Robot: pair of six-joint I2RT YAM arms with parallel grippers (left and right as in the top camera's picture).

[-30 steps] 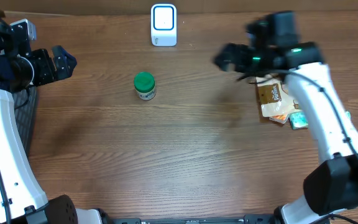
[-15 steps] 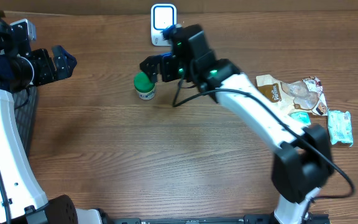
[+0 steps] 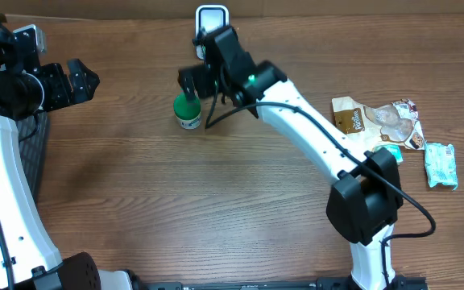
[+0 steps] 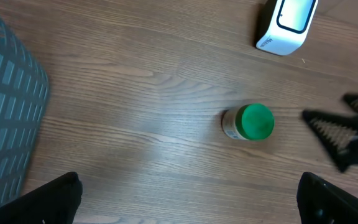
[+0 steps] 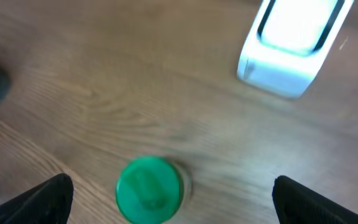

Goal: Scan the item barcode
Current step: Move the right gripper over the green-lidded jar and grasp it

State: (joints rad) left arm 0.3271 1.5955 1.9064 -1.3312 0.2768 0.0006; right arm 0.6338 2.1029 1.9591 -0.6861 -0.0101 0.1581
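Observation:
A small jar with a green lid [image 3: 188, 110] stands upright on the wooden table, left of centre. The white barcode scanner [image 3: 212, 11] stands at the back edge, partly covered by my right arm. My right gripper [image 3: 197, 84] hovers open just above and behind the jar. In the right wrist view the jar [image 5: 149, 189] lies between the spread fingers of that gripper [image 5: 176, 202], untouched, with the scanner [image 5: 294, 46] beyond it. My left gripper [image 3: 83, 80] is open at the far left, well away from the jar [image 4: 248, 122], and the left gripper [image 4: 191, 199] holds nothing.
Several snack packets [image 3: 377, 121] lie at the right side of the table, with a pale green pack [image 3: 441, 165] furthest right. A grey mesh basket [image 4: 5, 118] stands at the left edge, below my left arm.
My right arm has swung from above the packets at the right across the table to above the green-lidded jar. The left arm has not moved.

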